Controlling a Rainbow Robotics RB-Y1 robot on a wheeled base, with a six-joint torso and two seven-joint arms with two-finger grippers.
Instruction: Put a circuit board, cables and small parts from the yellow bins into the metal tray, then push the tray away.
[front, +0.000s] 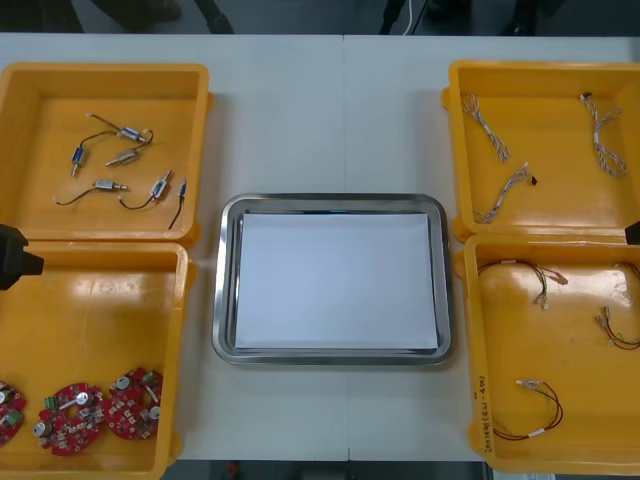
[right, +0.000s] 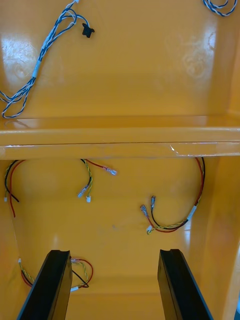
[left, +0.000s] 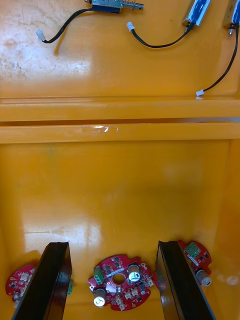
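Polished steel rims the metal tray (front: 222, 300), white inside, which we find at the middle of the worktop (front: 300, 120). Its long axis runs side to side, parallel to the worktop's near edge. At the worktop's left edge, the yellow far-left bin (front: 40, 120) holds small metal parts (front: 130, 133) with black leads, lying at all angles. The near-left bin (front: 90, 320) holds three round red circuit boards (front: 75, 418) in a row along its near wall. At the right edge, the far-right bin (front: 550, 150) holds twisted blue and white cables (front: 487, 125), and the near-right bin (front: 560, 330) holds red and yellow cables (front: 528, 383) curled in loose loops. The bins' raised walls stand between all of these and the tray. Our left pincer (left: 112, 245) hangs over the near-left bin, fingers spread wide on either side of the middle board (left: 120, 282), and each outer board shows partly from behind a finger. The fingers do not touch the bin floor. Our right pincer (right: 114, 252) hangs over the near-right bin, also spread and pinching nothing. One cable loop lies partly behind one of its fingers, the others farther out toward the wall that meets the far-right bin.
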